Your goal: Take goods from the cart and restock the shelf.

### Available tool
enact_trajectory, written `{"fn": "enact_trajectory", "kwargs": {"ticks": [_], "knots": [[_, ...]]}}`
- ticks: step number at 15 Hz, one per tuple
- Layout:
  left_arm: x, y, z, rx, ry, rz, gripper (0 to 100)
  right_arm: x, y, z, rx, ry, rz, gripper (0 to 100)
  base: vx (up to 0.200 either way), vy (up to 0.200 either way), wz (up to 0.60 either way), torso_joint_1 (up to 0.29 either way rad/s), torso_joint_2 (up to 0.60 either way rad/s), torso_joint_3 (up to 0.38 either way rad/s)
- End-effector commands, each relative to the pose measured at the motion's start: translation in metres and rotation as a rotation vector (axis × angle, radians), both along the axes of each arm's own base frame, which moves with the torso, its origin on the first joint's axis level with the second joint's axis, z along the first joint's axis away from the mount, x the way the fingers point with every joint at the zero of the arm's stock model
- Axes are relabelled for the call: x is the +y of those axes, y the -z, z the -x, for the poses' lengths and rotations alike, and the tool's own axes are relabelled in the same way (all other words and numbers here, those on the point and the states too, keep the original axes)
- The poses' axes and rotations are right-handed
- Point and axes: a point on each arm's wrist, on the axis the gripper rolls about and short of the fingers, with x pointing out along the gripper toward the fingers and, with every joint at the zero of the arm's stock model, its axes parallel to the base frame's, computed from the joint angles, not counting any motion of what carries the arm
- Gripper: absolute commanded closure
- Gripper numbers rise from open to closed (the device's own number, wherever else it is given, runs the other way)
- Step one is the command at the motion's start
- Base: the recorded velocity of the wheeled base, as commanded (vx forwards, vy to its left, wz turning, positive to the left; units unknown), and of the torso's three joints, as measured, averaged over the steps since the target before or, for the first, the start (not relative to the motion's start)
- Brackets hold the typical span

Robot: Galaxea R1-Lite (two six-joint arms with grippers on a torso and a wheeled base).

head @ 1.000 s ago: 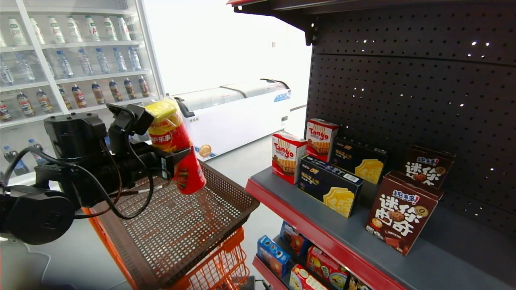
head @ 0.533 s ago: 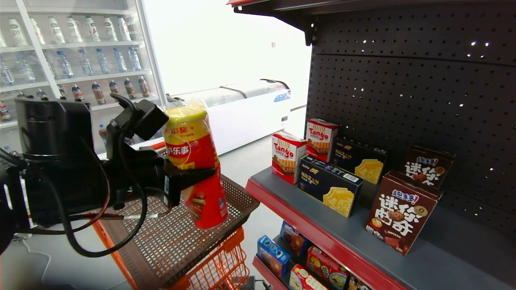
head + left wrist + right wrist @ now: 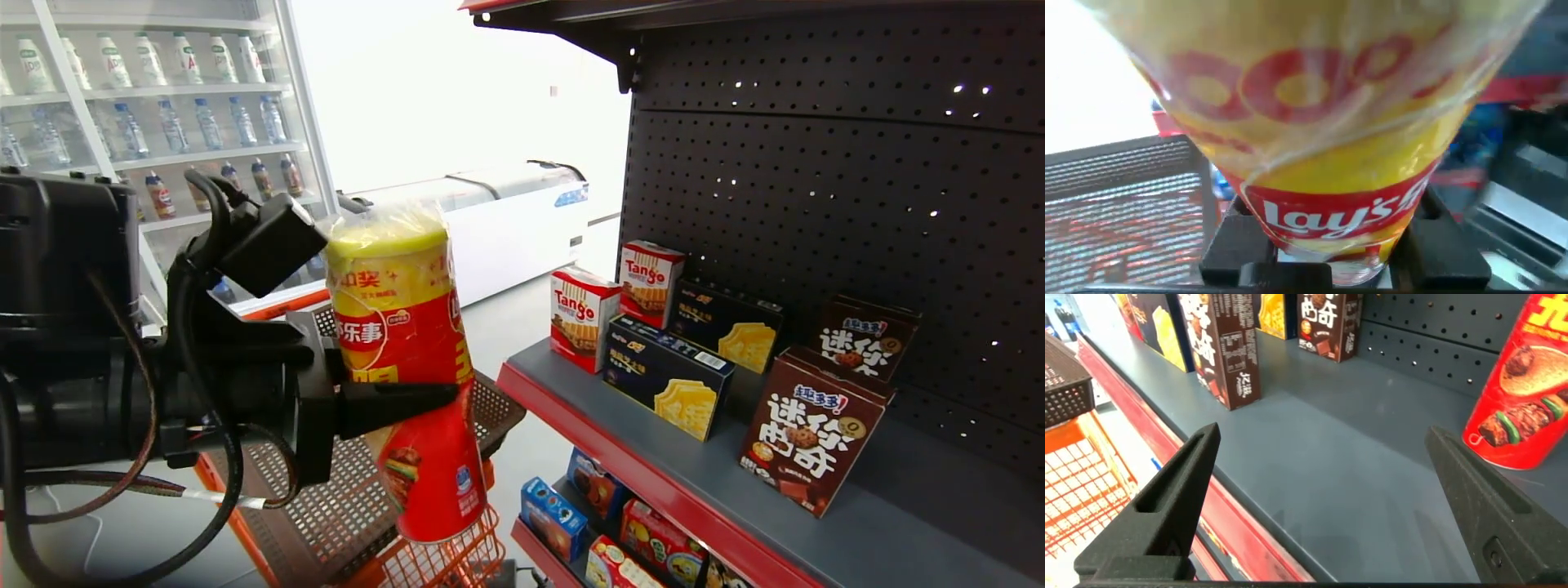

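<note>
Slipping looks like the main danger: the left fingers (image 3: 392, 398) clamp the chip canister (image 3: 396, 327) at mid-height over loose clear film, and it hangs slightly tilted above the cart (image 3: 326, 506), short of the shelf (image 3: 571, 392). A careless swing could knock the wafer boxes (image 3: 581, 318). The right fingers (image 3: 1167, 506) stand spread wide over bare shelf. The canister is tall, red below and yellow on top.

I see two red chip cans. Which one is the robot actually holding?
The yellow-topped can, clamped in the left tool over the cart. The other can stands free on the grey shelf.
</note>
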Motion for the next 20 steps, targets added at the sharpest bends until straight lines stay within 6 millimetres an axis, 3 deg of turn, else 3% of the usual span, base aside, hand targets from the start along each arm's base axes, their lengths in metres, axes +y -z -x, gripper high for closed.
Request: {"fn": "enact_trajectory", "kwargs": {"ticks": [1, 8, 20], "knots": [[0.0, -0.006, -0.001, -0.014, 0.013, 0.012, 100, 0.0, 0.0, 0.0, 0.001, -0.001, 0.001, 0, 0.0, 0.0, 0.0, 0.0, 0.0, 0.0], [-0.01, 0.006, -0.01, 0.03, 0.043, -0.009, 100, 0.0, 0.0, 0.0, 0.001, -0.005, 0.001, 0, 0.0, 0.0, 0.0, 0.0, 0.0, 0.0], [-0.038, 0.01, 0.005, 0.042, 0.172, -0.018, 100, 0.0, 0.0, 0.0, 0.001, -0.005, 0.001, 0, 0.0, 0.0, -0.6, 0.002, 0.0, 0.002]]}}
